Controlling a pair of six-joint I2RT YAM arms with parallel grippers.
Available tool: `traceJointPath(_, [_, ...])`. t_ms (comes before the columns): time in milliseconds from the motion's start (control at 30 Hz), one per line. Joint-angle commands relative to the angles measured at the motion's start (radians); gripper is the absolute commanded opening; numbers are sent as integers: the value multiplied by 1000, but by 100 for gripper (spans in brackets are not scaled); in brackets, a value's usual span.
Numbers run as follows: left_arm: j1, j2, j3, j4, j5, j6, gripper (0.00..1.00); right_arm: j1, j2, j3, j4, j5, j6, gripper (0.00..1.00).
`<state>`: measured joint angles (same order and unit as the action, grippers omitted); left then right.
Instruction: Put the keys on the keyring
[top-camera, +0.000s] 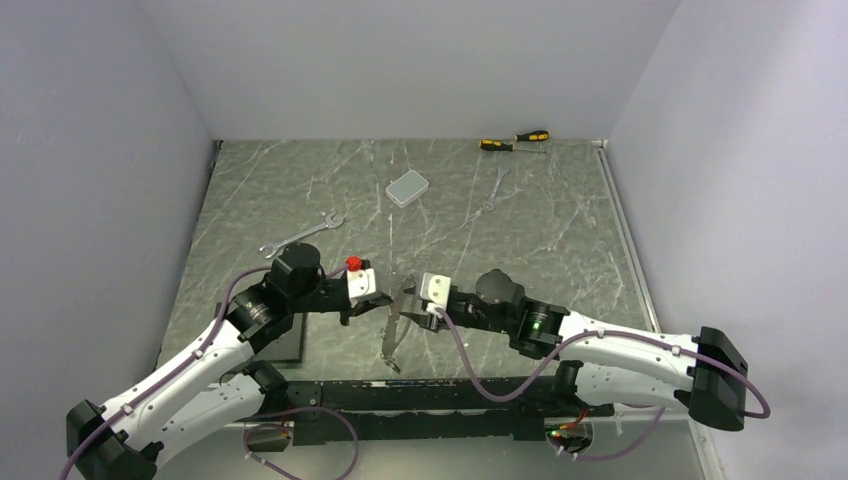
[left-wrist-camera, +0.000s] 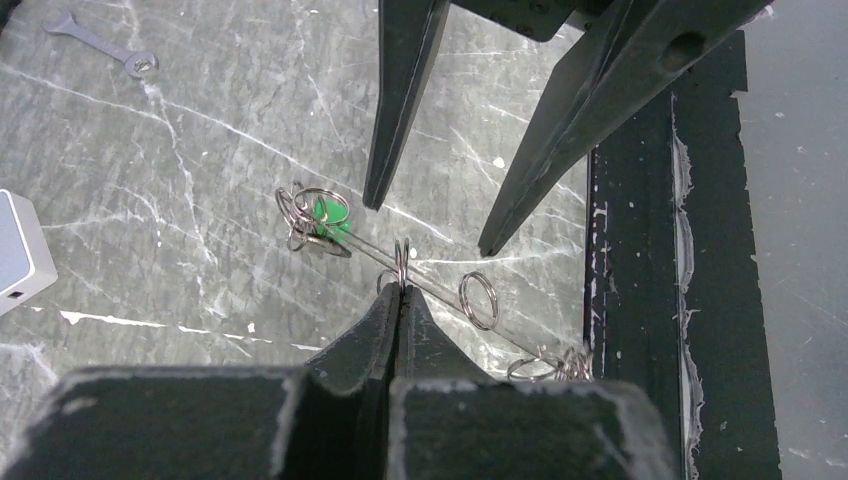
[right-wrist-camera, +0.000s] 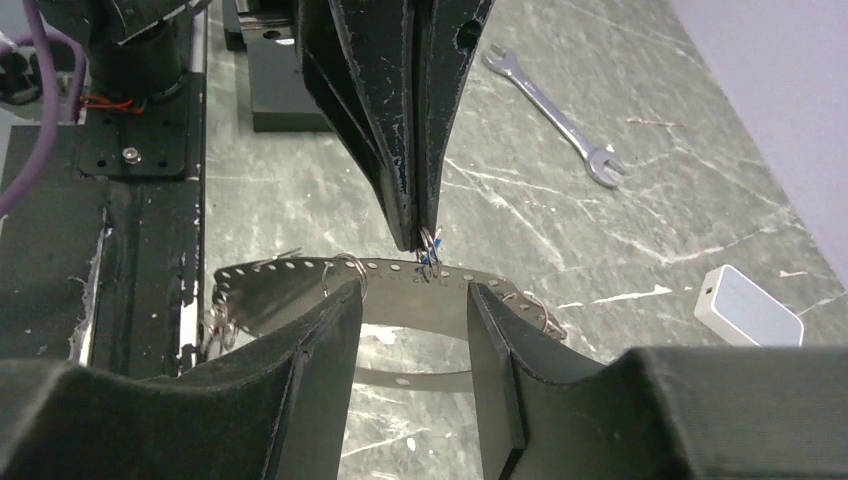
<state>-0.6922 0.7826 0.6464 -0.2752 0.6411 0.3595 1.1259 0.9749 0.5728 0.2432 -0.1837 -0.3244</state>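
The left claw is fully closed. It pinches a small steel split ring at the top edge of the keyring, a thin silvery perforated band bent into an oval loop. The loop hangs in the air between the two claws, above the front of the grey marble-pattern surface.

The right claw is partly spread; its fingers are just short of the band and grip nothing.

A green-headed key sits at one end of the loop among further rings. A blue fleck beside the pinched ring is probably a second key.

Recommended procedure: the left claw should hold the ring steady. The right claw should close on the band close beside it, so the band cannot swing or twist. A hard pull risks bending the thin strip.
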Motion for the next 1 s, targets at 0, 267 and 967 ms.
traceJointPath(0, [4, -10, 47, 20, 2, 21, 0, -3, 47, 89, -11, -9, -35, 45])
traceJointPath(267, [3, -3, 52, 4, 10, 26, 0, -3, 103, 108, 34, -30, -34, 37])
traceJointPath(967, [4, -69, 20, 60, -5, -9, 27, -3, 50, 36, 165, -31, -44, 0])
